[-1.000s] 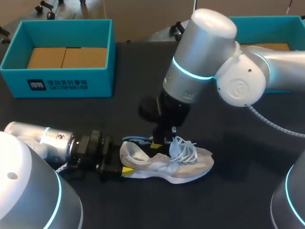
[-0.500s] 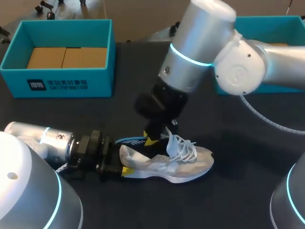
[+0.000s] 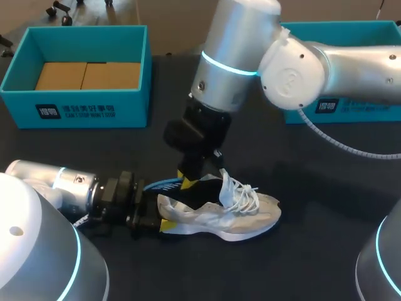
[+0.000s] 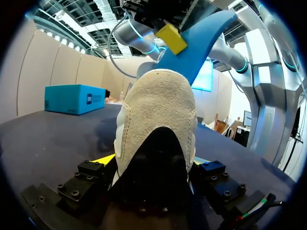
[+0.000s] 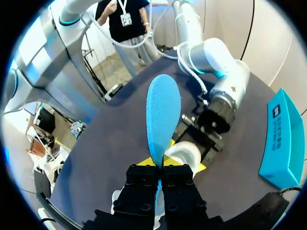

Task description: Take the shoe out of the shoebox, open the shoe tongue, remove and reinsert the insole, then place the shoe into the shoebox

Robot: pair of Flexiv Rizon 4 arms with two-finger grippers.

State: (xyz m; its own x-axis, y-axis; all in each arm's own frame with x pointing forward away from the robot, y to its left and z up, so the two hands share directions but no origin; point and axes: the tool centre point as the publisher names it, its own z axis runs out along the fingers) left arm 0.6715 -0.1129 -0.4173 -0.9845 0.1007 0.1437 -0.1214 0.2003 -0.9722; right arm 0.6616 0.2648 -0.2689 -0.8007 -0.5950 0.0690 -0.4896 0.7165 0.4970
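our left gripper clamps the shoe at its heel, pinning it on the table so our right gripper, pinched shut on the blue insole, can draw it out.

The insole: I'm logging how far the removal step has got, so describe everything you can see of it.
The insole is a thin, bright blue, foam-looking sheet with a rounded end. The right tool pinches it between shut fingers; the heel part juts free, tilted up above the heel of the shoe. The front part still lies inside the shoe.
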